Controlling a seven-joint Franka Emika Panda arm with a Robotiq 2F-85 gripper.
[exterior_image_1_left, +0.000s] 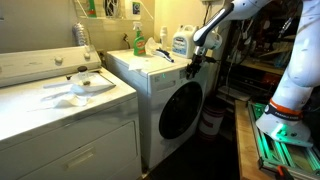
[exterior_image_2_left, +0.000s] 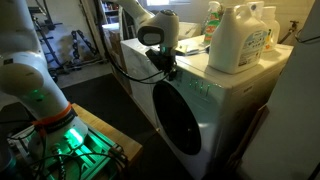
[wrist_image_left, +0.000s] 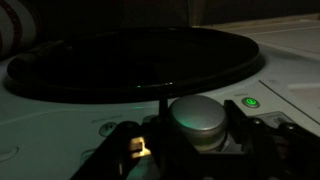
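My gripper (wrist_image_left: 195, 132) is at the control panel of a white front-load washer (exterior_image_1_left: 150, 80), which also shows in an exterior view (exterior_image_2_left: 215, 95). In the wrist view its two dark fingers sit close on either side of a round silver dial knob (wrist_image_left: 195, 115), and appear shut on it. A lit green power button (wrist_image_left: 251, 102) is just right of the knob. The dark round door glass (wrist_image_left: 140, 60) fills the view beyond. In both exterior views the gripper (exterior_image_1_left: 193, 62) (exterior_image_2_left: 167, 68) presses at the panel above the door (exterior_image_1_left: 180, 110) (exterior_image_2_left: 180, 128).
Detergent jugs (exterior_image_1_left: 181, 42) (exterior_image_2_left: 240, 38) and a green bottle (exterior_image_1_left: 138, 40) stand on the washer top. A white appliance (exterior_image_1_left: 60, 115) next to it carries white cloths (exterior_image_1_left: 88, 85). A red-and-white striped bucket (exterior_image_1_left: 211, 122) sits on the floor. The robot base glows green (exterior_image_2_left: 55, 130).
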